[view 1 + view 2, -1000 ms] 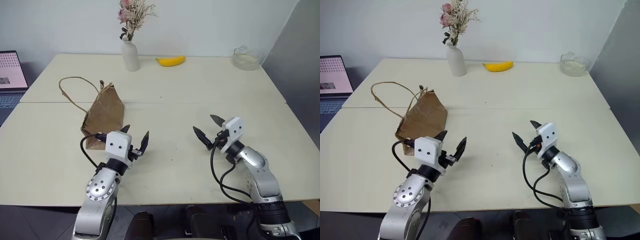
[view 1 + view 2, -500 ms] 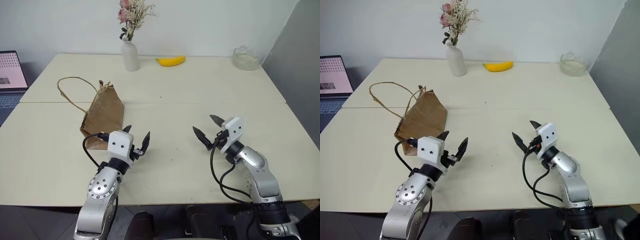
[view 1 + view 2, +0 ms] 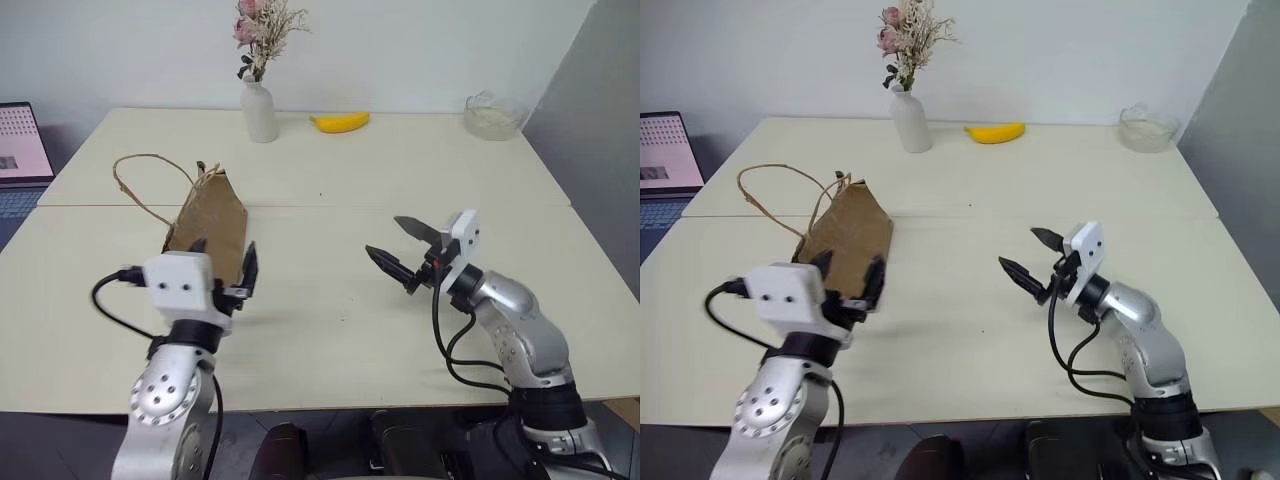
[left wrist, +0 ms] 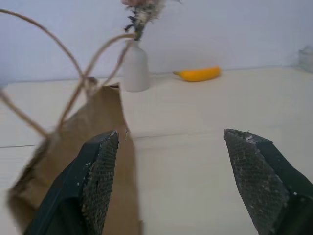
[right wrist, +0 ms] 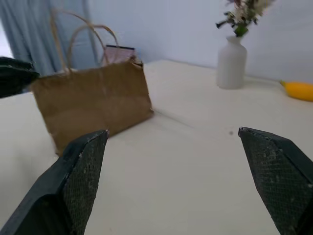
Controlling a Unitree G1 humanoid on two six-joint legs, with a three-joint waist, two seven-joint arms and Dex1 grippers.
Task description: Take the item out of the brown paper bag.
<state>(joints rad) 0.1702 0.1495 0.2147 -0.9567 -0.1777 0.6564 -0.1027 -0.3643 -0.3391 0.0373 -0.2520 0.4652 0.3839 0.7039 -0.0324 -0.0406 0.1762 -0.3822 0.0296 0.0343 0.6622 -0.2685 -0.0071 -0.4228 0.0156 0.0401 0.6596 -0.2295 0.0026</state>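
Both arms had come up off the table (image 3: 330, 330) over the last second. The left gripper (image 3: 222, 270) moved left and up, so from the head camera it now sat right in front of the brown paper bag (image 3: 212, 213), near its lower front edge. I couldn't tell from the frames whether it was touching the paper. Its fingers were spread, nothing between them.

The right gripper (image 3: 397, 250) lifted too and swung left to point across the table at the bag, still well apart from it. Jaws were wide, nothing held.

My read: this was the approach, not a grasp. Both grippers were aimed at the bag, probably one to steady it and one to go for the mouth. Nothing had been extracted yet.

The bag itself sat in the same spot, its cord handles (image 3: 142, 175) looped out to the left.

What I couldn't see:
- The item was nowhere visible, so I assumed it was inside the bag.
- The bag's opening wasn't readable; I couldn't say which way the mouth faced or how far it gaped.
- The left gripper body hid the bag's near bottom edge in the head views.

The banana (image 3: 340, 122) and vase (image 3: 258, 112) at the far edge were untouched and well clear.
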